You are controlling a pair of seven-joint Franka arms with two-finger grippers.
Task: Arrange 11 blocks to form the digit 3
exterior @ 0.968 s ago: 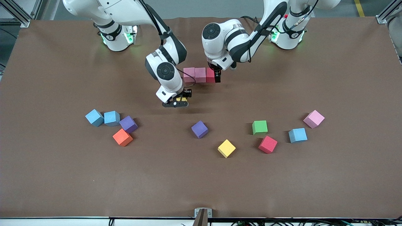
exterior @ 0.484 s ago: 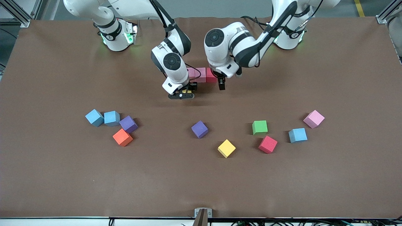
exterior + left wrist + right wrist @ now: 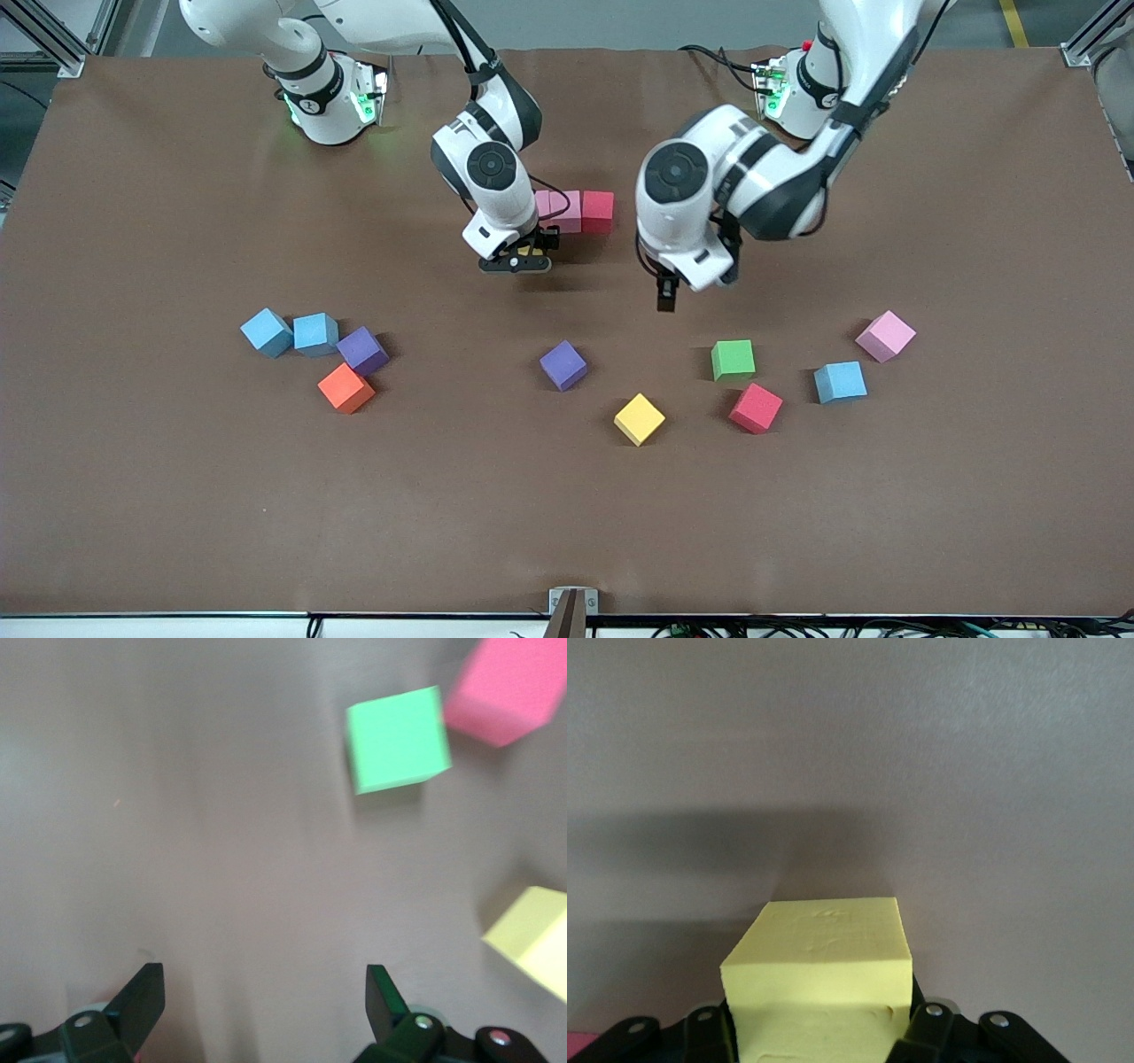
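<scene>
A row of two pink blocks and a red block lies mid-table. My right gripper is shut on a yellow block and holds it low over the cloth beside the row's pink end. My left gripper is open and empty over bare cloth between the row and the green block. The left wrist view shows the green block, a red block and a yellow block. Loose on the table are a purple block, a yellow block and a red block.
Toward the left arm's end lie a light blue block and a pink block. Toward the right arm's end, two light blue blocks, a purple block and an orange block cluster together. Brown cloth covers the table.
My left gripper has left the red block at the row's end and moved out over the cloth toward the green block. My right gripper has carried the yellow block closer to the row.
</scene>
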